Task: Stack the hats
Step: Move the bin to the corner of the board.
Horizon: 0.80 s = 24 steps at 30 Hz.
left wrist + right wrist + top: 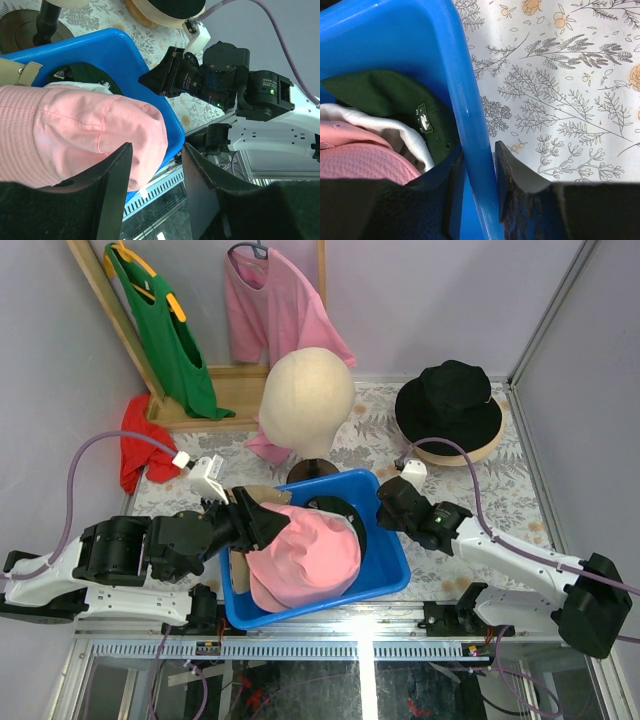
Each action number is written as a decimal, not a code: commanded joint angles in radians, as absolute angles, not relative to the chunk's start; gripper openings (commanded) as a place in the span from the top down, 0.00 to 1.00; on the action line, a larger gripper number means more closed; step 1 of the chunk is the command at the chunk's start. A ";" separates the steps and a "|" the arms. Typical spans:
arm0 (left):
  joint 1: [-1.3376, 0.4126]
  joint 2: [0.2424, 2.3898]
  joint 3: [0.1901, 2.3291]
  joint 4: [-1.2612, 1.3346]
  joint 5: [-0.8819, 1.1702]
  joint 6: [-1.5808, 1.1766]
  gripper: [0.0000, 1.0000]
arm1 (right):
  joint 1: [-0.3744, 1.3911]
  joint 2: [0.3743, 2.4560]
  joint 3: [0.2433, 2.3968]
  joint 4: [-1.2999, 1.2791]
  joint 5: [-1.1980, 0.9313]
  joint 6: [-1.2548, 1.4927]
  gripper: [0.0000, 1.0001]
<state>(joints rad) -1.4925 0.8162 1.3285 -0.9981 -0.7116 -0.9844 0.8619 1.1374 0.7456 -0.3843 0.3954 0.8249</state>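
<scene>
Our left gripper (156,155) stands half-wide. The pink bucket hat (90,135) lies just right of it in the blue bin (145,77), nearest this arm. Our right gripper (477,150) pinches the bin's wall.

A beige mannequin head (308,390) stands behind the blue bin (330,598) on floral cloth (370,435).

No readable txt anywhere. Small sewn patch (423,119) on dark green cap (380,95), in blue bin (465,75) near its right wall, too tiny/blurred to read.
</scene>
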 commanded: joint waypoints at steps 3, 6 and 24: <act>-1.500 0.802 1.351 -0.991 -0.723 -0.949 0.57 | 0.837 1.225 0.754 -0.206 0.322 1.100 1.00; -1.499 0.806 1.360 -0.996 -0.724 -0.935 0.57 | 0.804 1.233 0.744 -0.178 0.337 1.138 1.00; -1.500 0.752 1.314 -0.999 -0.718 -0.963 0.57 | 0.768 1.360 0.879 -0.147 0.366 1.247 1.00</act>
